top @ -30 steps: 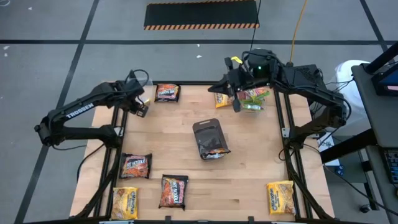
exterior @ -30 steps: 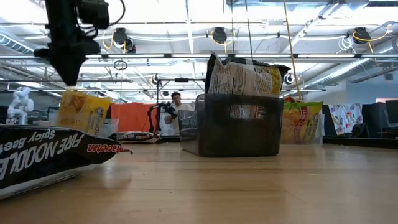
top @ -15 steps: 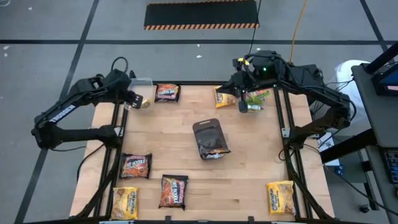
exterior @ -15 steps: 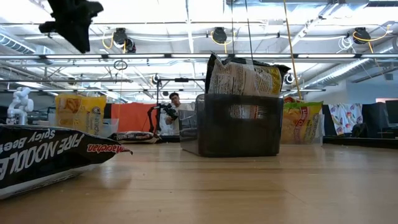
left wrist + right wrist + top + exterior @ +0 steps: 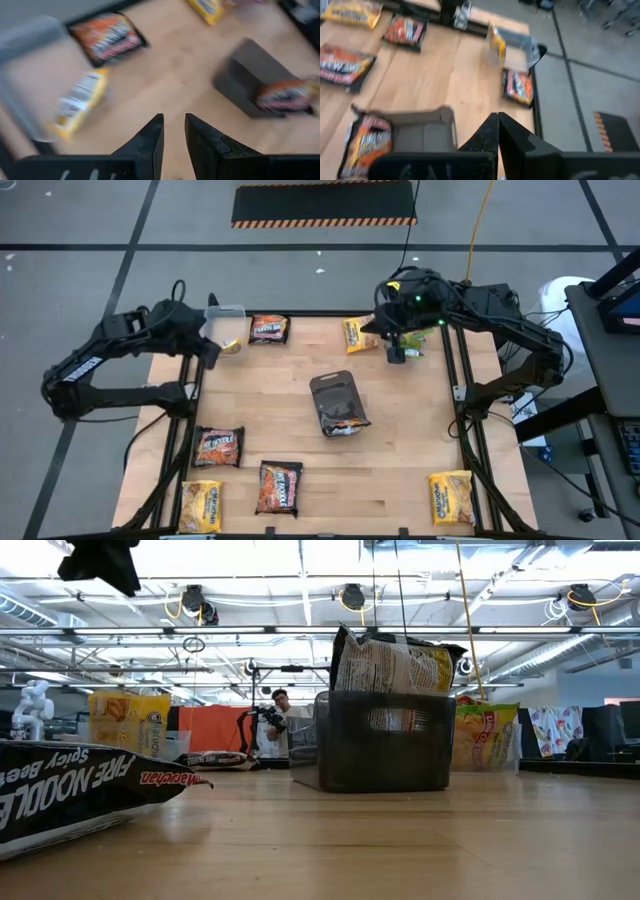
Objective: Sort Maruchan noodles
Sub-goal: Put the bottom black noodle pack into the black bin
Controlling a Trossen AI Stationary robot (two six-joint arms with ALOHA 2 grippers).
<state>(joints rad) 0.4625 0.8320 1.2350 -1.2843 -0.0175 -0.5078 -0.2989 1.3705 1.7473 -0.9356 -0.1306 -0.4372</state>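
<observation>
Fingers of L gripper (image 5: 173,131) stand slightly apart, empty, above far-left corner of surface (image 5: 400,450) near clear tub (image 5: 226,328). R gripper (image 5: 396,352) fingers pressed together, empty, at far-right corner. Maruchan noodles (image 5: 218,446) scattered round surface edges; one packet leans in dark tray (image 5: 333,393), centre.

One camera looked straight down on the whole surface (image 5: 400,440); another sat level with it, close. Both caught the dark tray (image 5: 336,396).
</observation>
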